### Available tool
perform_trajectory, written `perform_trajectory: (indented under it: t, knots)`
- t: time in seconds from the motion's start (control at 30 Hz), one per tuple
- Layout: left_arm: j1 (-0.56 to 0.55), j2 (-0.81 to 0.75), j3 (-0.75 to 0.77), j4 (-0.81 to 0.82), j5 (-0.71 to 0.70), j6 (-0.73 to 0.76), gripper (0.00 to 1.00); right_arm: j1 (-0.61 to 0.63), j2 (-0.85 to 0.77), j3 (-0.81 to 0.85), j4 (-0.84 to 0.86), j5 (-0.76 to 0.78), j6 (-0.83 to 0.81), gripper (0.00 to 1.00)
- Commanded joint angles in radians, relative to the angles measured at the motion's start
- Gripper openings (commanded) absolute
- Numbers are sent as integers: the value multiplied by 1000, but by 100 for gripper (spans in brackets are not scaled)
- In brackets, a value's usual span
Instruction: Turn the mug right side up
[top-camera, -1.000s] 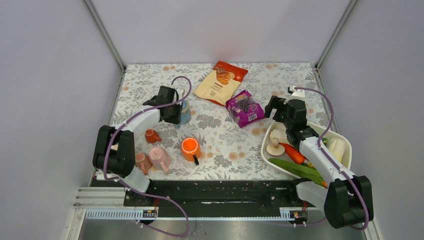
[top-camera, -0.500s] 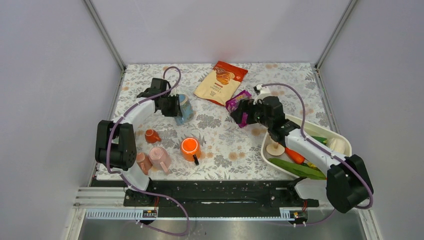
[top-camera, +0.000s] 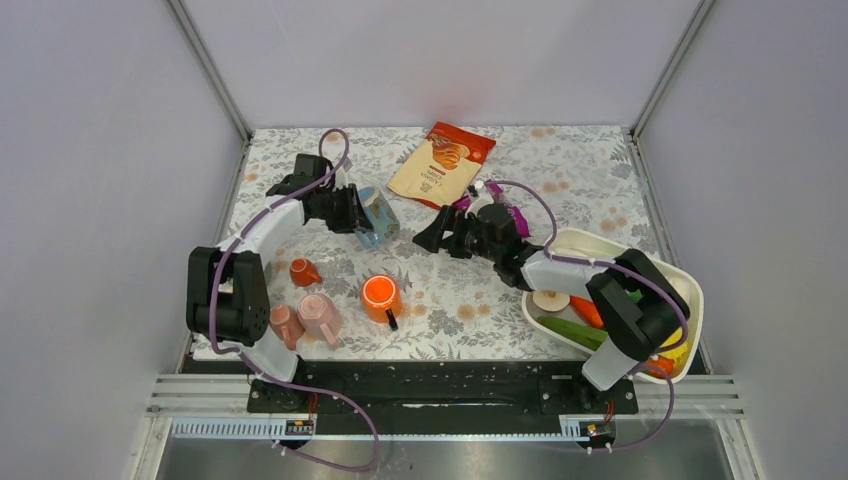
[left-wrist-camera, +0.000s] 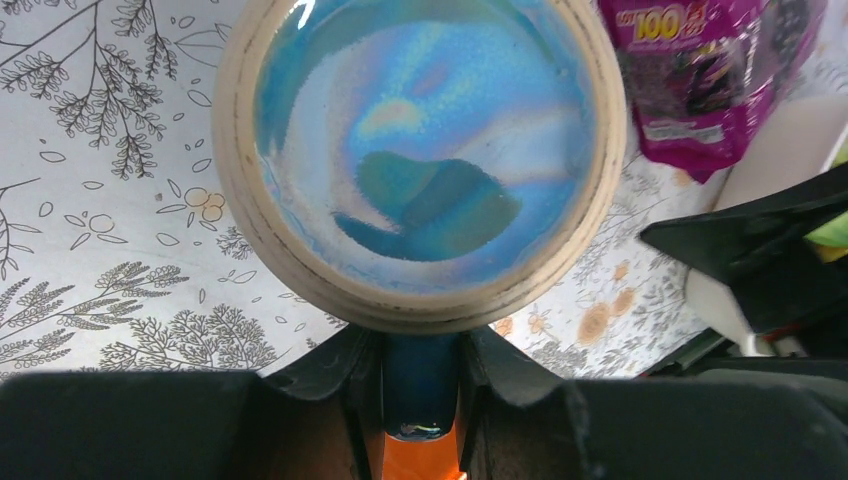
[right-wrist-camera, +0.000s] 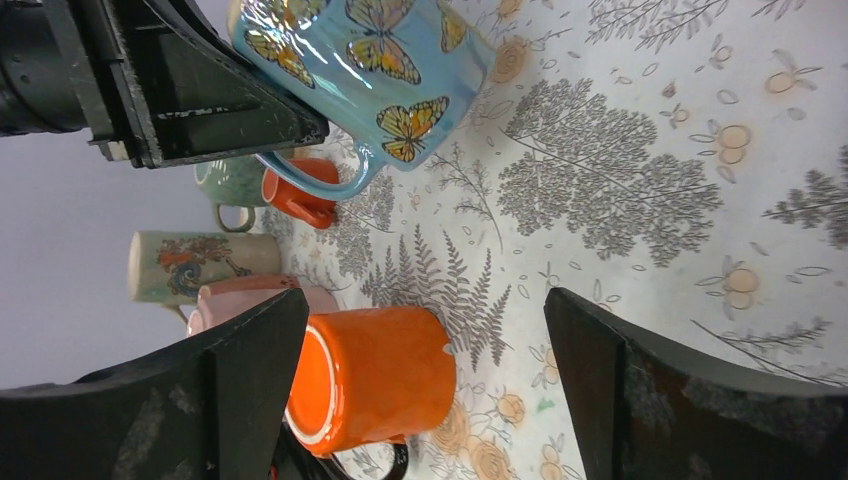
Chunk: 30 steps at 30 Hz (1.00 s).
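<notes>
Right arm displaced within the last second from over the white oval tray (top-camera: 690, 300) at the right to the middle of the floral-patterned counter (top-camera: 560, 160), so that the right pincer (top-camera: 432, 240) now faces left toward the blue butterfly-printed ceramic mug (top-camera: 376, 214). Over the same interval the left arm has carried the mug slightly farther and rightward while tipping it. The left pincer (left-wrist-camera: 420, 372) is closed narrowly on the mug's handle, which points left into the jaws. The right pincer has its fingers spread wide, holds nothing and is apart from the mug. Position: the mug hangs over the far-left part of the counter, held well clear of the surface, beyond the orange glazed mug (top-camera: 380, 297). Orientation: long axis oblique, neither vertical nor flat. One circular end, a cream ring round a shallow blue disc, faces the left wrist camera. It reads as the foot, which would place the mouth away from the left arm, toward the right and downward, though this cannot be confirmed. Interpretation: the turn is probably part-way through, and the incoming right pincer suggests a handover or steadying hold. The mug is not yet upright.
</notes>
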Motion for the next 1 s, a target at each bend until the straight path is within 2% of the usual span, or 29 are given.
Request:
perform_trajectory:
  t: [0.0, 0.1, 0.2, 0.5, 0.67, 0.73, 0.9, 0.97]
  knots:
    - [17, -86, 76, 145, 104, -101, 0, 36, 88, 61, 197, -26, 145, 99]
    - [18, -95, 85, 145, 176, -143, 0, 41, 140, 93, 284, -48, 195, 99]
    - [17, -130, 80, 149, 231, -182, 0, 43, 156, 123, 298, -35, 193, 99]
    - [-12, -268, 37, 234, 305, -281, 0, 42, 163, 174, 463, -39, 227, 99]
    - [-26, -307, 12, 242, 321, -285, 0, 37, 168, 180, 595, -51, 283, 93]
    - [-30, -312, -7, 243, 343, -289, 0, 29, 142, 175, 623, -43, 284, 88]
    - [-35, -312, -27, 247, 371, -288, 0, 21, 96, 176, 670, -54, 293, 57]
    - [-39, -311, -30, 263, 374, -286, 0, 16, 93, 196, 692, -100, 303, 39]
